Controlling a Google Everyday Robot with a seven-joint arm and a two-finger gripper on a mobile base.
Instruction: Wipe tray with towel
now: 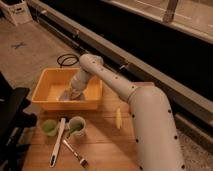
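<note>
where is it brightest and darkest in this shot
Camera view: brightest on the yellow tray and wooden table, both warmly lit; darkest in the black band behind the table. The gripper sits low inside the tray, at the towel.

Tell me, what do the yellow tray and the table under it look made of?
The tray is probably plastic: uniform yellow, smooth matte walls, rounded rim. The table looks like wood: warm brown with faint plank lines. The gripper is down inside the tray.
</note>
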